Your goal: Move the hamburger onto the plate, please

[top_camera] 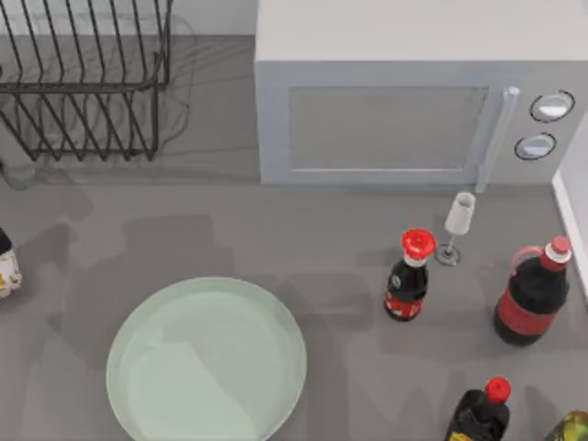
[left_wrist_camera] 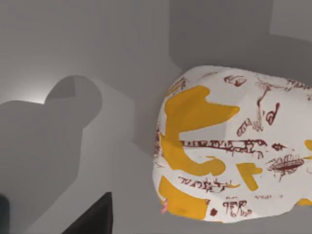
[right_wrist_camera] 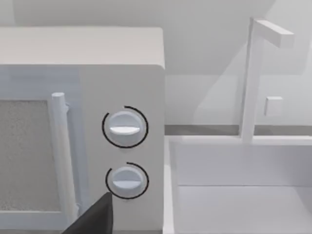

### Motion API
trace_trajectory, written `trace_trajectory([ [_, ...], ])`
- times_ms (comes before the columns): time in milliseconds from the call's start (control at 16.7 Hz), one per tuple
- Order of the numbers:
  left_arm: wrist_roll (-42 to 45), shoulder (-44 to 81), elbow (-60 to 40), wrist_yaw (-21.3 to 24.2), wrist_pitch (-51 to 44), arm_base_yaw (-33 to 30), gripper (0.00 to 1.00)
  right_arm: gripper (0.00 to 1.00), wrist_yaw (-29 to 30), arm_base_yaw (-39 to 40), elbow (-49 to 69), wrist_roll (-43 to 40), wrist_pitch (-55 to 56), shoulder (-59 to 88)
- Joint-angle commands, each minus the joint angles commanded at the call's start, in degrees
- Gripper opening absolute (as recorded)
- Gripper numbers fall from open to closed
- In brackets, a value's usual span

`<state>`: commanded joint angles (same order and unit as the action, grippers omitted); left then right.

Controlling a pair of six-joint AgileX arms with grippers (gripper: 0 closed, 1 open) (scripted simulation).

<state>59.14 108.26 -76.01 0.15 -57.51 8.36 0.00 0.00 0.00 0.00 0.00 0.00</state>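
Note:
The hamburger (left_wrist_camera: 234, 146) is a rounded white lump with yellow patches and dark red scribbles. It lies on the grey table, close in front of my left wrist camera. A dark part of my left gripper (left_wrist_camera: 92, 219) shows at that picture's edge, apart from the hamburger. In the top view the hamburger (top_camera: 7, 272) peeks in at the far left edge of the table. The pale mint-green plate (top_camera: 138, 331) lies at the front, left of centre, with nothing on it. A dark part of my right gripper (right_wrist_camera: 95, 219) shows in front of the microwave's knobs.
A grey microwave (top_camera: 395, 119) stands at the back, with a black wire rack (top_camera: 83, 83) at the back left. Three red-capped dark bottles (top_camera: 409, 276) (top_camera: 533, 294) (top_camera: 482, 413) and a small stemmed glass (top_camera: 457, 225) crowd the right side. A white sink (right_wrist_camera: 243, 195) lies beside the microwave.

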Motion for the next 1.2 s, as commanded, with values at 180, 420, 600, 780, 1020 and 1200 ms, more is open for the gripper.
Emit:
trace_trajectory([
  [180,-0.1,0.4,0.8,0.0,1.0,-0.2,1.00,1.00,0.0,0.0,0.0,0.0,0.0,0.0],
  [420,0.0,4.3,4.9,0.0,9.6,0.0,1.00,1.00,0.0,0.0,0.0,0.0,0.0,0.0],
  [600,0.2,7.3,8.1,0.0,15.8,0.0,1.00,1.00,0.0,0.0,0.0,0.0,0.0,0.0],
  [780,0.2,8.0,8.9,0.0,16.8,0.1,1.00,1.00,0.0,0.0,0.0,0.0,0.0,0.0],
  [1020,0.2,8.0,8.9,0.0,16.8,0.1,0.85,1.00,0.0,0.0,0.0,0.0,0.0,0.0],
  [1200,0.2,8.0,8.9,0.0,16.8,0.1,0.62,1.00,0.0,0.0,0.0,0.0,0.0,0.0],
])
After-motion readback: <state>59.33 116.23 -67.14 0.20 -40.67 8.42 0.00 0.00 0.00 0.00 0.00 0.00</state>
